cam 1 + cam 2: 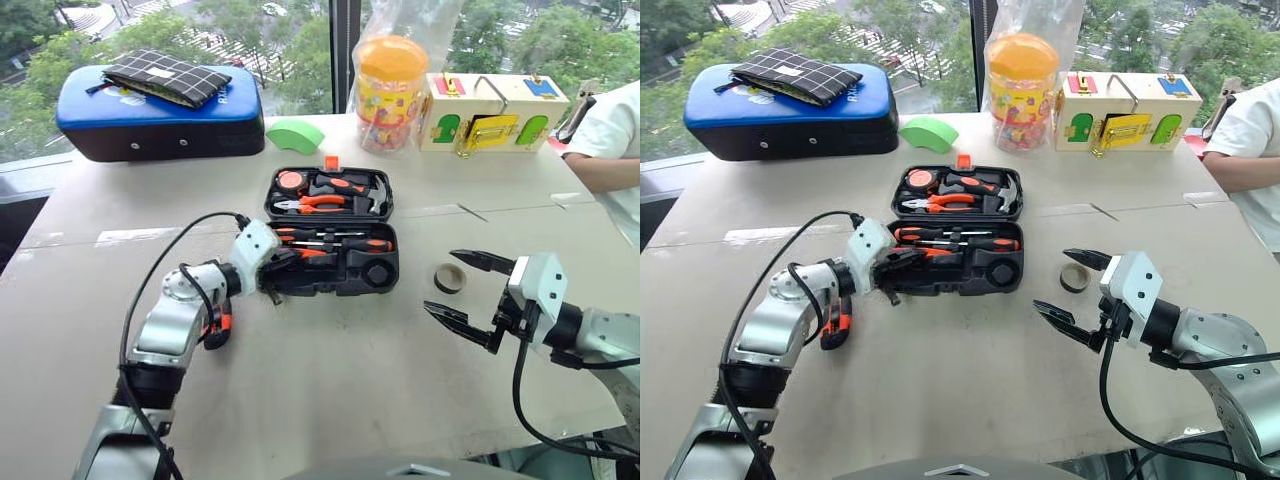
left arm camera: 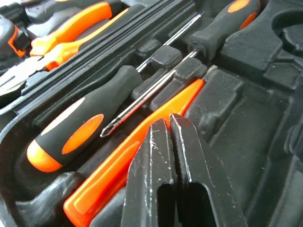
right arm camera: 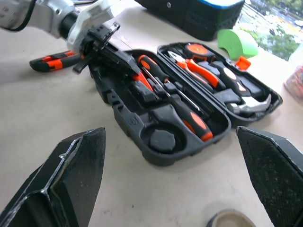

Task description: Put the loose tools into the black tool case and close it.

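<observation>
Mid-table you see the black tool case (image 1: 333,240) lying open, your left gripper (image 1: 272,283) clenched empty at its near-left corner over the thin orange tool (image 2: 128,163), utility knife (image 1: 836,324) outside, tape roll (image 1: 449,278) right, your right gripper (image 1: 462,290) spread wide.

I see the black tool case (image 1: 331,240) lying open near the middle of the tabletop, lid toward the far edge. In its tray two slim screwdrivers (image 1: 335,240) rest side by side with a thin orange tool (image 2: 137,153) beside them. The utility knife (image 1: 216,325) lies on the tabletop left of the case, and the small dark tape roll (image 1: 450,278) sits right of it.
</observation>
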`<state>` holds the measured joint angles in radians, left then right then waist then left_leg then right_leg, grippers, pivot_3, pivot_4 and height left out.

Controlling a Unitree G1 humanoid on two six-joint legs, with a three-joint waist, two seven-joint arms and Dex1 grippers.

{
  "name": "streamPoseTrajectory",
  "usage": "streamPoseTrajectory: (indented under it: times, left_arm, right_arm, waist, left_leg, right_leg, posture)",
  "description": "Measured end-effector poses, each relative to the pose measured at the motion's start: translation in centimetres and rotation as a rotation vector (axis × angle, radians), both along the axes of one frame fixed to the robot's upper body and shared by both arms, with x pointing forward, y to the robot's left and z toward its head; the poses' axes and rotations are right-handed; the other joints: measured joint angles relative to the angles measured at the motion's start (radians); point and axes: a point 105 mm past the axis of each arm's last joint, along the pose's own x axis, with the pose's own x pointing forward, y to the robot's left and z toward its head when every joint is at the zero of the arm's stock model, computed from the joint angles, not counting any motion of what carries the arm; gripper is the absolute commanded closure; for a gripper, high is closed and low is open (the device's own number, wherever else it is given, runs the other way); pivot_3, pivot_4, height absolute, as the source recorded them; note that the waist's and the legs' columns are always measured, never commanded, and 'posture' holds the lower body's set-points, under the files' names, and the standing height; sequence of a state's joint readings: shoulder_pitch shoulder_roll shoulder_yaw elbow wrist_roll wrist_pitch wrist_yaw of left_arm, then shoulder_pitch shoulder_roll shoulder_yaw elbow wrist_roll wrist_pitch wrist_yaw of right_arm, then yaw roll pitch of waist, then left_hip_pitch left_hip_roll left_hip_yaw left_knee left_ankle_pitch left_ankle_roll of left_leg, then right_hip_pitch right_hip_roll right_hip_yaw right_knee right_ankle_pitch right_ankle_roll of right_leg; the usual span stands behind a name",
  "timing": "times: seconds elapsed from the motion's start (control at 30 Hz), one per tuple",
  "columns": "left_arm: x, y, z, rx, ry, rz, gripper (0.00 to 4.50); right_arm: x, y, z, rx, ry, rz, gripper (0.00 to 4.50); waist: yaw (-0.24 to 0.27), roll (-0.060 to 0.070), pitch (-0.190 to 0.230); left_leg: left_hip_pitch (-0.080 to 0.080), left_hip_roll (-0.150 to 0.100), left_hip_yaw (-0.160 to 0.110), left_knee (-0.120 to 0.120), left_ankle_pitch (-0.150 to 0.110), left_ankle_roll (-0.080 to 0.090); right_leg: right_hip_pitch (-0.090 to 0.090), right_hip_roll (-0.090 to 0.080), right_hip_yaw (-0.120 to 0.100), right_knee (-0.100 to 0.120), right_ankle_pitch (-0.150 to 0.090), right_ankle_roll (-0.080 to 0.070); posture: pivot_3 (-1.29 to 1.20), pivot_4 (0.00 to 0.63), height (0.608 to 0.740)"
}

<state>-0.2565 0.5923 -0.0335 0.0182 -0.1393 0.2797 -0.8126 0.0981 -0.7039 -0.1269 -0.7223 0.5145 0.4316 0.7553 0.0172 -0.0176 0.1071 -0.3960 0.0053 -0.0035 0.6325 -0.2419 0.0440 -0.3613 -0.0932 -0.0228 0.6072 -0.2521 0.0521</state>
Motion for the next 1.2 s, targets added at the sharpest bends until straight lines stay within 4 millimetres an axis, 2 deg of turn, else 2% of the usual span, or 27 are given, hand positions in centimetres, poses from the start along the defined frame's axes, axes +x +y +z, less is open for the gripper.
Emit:
streamPoseTrajectory:
  times: [0.03,0.13,0.2,0.23,0.3,0.33,0.4,0.43,0.5,0.6,0.67,0.77,0.87,0.97,1.1,1.13,1.2]
  left_arm:
    - [0.1,0.2,0.1,-0.013,-0.011,0.017,4.45]
    - [0.6,1.2,1.1,-0.281,-0.013,0.177,4.45]
    - [0.7,2.8,2.2,-0.440,0.007,0.290,4.45]
    - [0.3,4.2,3.0,-0.493,-0.002,0.362,4.21]
    - [-0.5,6.5,4.3,-0.554,-0.038,0.477,3.71]
    - [-1.4,8.0,4.7,-0.574,-0.056,0.561,3.25]
    - [-4.0,10.1,4.4,-0.560,-0.056,0.722,2.35]
    - [-4.6,10.4,4.1,-0.549,-0.048,0.757,1.91]
    - [-7.3,11.1,3.0,-0.474,-0.020,0.873,1.23]
    - [-9.3,10.4,1.5,-0.393,0.044,0.946,0.06]
    - [-9.6,9.4,1.1,-0.381,0.068,0.941,0.06]
    - [-9.8,7.3,-0.8,-0.368,0.158,0.919,0.06]
    - [-9.8,6.8,-1.3,-0.356,0.170,0.931,0.06]
    - [-9.8,6.7,-1.6,-0.340,0.168,0.951,0.74]
    - [-9.6,6.8,-1.9,-0.330,0.150,0.961,2.61]
    - [-9.6,6.9,-1.8,-0.335,0.143,0.959,2.85]
    - [-9.4,7.1,-1.6,-0.373,0.122,0.955,2.83]
  right_arm:
    - [0.1,0.1,0.1,0.000,-0.003,0.003,0.00]
    - [0.5,0.2,-0.1,0.005,0.005,0.013,0.00]
    - [0.6,0.4,-0.1,0.007,0.004,0.027,0.00]
    - [0.7,0.6,0.0,0.008,0.001,0.035,0.00]
    - [0.9,0.6,0.0,0.011,0.002,0.044,0.00]
    - [1.1,0.8,-0.1,0.015,0.004,0.054,0.00]
    - [1.3,1.3,-0.2,0.027,0.010,0.083,0.00]
    - [1.4,1.3,-0.2,0.030,0.011,0.086,0.00]
    - [1.8,1.8,-0.2,0.032,0.013,0.123,0.00]
    - [2.2,2.4,-0.1,0.034,0.007,0.173,0.00]
    - [2.3,2.6,-0.1,0.033,0.008,0.194,0.00]
    - [2.8,2.6,0.1,0.027,0.004,0.217,0.00]
    - [2.9,2.5,0.1,0.024,0.011,0.230,0.00]
    - [2.8,2.5,0.0,0.021,0.016,0.243,0.00]
    - [2.7,2.3,-0.1,0.013,0.019,0.249,0.00]
    - [2.6,2.3,-0.1,0.011,0.020,0.249,0.00]
    - [2.5,2.3,-0.2,0.012,0.020,0.248,0.00]
  waist:
    - [-0.001,0.000,-0.001]
    - [-0.004,-0.002,0.001]
    - [-0.004,-0.004,0.003]
    - [-0.005,-0.005,0.004]
    - [-0.004,-0.005,0.004]
    - [-0.005,-0.005,0.004]
    - [-0.005,-0.006,0.004]
    - [-0.004,-0.006,0.005]
    - [0.001,-0.006,0.009]
    - [0.014,-0.007,0.009]
    - [0.020,-0.007,0.009]
    - [0.021,-0.006,0.010]
    - [0.021,-0.006,0.010]
    - [0.021,-0.004,0.010]
    - [0.022,-0.003,0.011]
    - [0.022,-0.003,0.011]
    - [0.023,-0.003,0.011]
  left_leg:
    - [0.000,0.000,0.000,0.000,0.000,0.000]
    - [-0.001,0.000,-0.001,0.000,0.000,0.000]
    - [-0.002,0.000,-0.003,0.000,0.000,0.000]
    - [-0.002,0.000,-0.003,0.000,0.000,0.000]
    - [-0.002,0.000,-0.003,0.000,0.000,-0.001]
    - [-0.002,0.000,-0.002,0.000,0.000,-0.001]
    - [-0.002,0.000,-0.002,0.000,-0.001,-0.001]
    - [-0.002,0.000,-0.002,0.000,-0.001,-0.001]
    - [-0.002,0.000,-0.002,0.000,-0.001,-0.001]
    - [-0.002,0.000,-0.002,0.001,-0.003,-0.005]
    - [-0.002,0.000,-0.002,0.002,-0.003,-0.005]
    - [-0.002,-0.001,-0.001,0.001,-0.003,-0.005]
    - [-0.002,-0.001,-0.001,0.000,-0.003,-0.005]
    - [-0.002,-0.001,-0.001,0.000,-0.001,-0.001]
    - [-0.002,-0.001,-0.001,0.000,-0.002,-0.002]
    - [-0.002,-0.001,-0.001,0.000,-0.003,-0.004]
    - [-0.003,-0.001,-0.001,0.000,-0.003,-0.005]
  right_leg:
    - [0.000,0.000,0.000,0.000,0.000,0.000]
    - [-0.001,0.000,0.000,0.000,0.000,0.000]
    - [-0.001,0.000,-0.003,0.000,0.000,0.000]
    - [-0.001,0.001,-0.003,0.000,0.000,0.000]
    - [-0.001,0.001,-0.003,-0.001,0.000,0.000]
    - [-0.001,0.001,-0.003,-0.001,0.000,0.000]
    - [0.000,0.001,-0.002,-0.002,0.000,0.000]
    - [0.000,0.001,-0.002,-0.002,0.000,0.000]
    - [0.000,0.000,-0.002,-0.001,0.000,0.000]
    - [0.000,0.000,-0.002,-0.001,0.000,0.000]
    - [0.000,0.000,-0.002,-0.002,0.000,-0.001]
    - [0.000,0.000,-0.002,-0.002,0.000,-0.001]
    - [0.000,0.001,-0.002,-0.002,0.000,-0.001]
    - [0.000,0.000,-0.001,-0.003,0.000,-0.001]
    - [0.000,0.000,-0.001,-0.003,0.000,-0.001]
    - [0.000,0.000,-0.001,-0.003,0.000,-0.001]
    - [0.000,0.000,-0.002,-0.003,0.000,-0.001]
  posture:
    - [0.00,0.150,0.740]
    - [0.00,0.150,0.740]
    - [0.00,0.150,0.740]
    - [0.00,0.150,0.740]
    - [0.00,0.150,0.740]
    - [0.00,0.150,0.740]
    - [0.00,0.150,0.740]
    - [0.00,0.150,0.740]
    - [0.00,0.150,0.740]
    - [0.00,0.150,0.740]
    - [0.00,0.150,0.740]
    - [0.00,0.150,0.740]
    - [0.00,0.150,0.740]
    - [0.00,0.150,0.740]
    - [0.00,0.150,0.740]
    - [0.00,0.150,0.740]
    - [0.00,0.150,0.740]
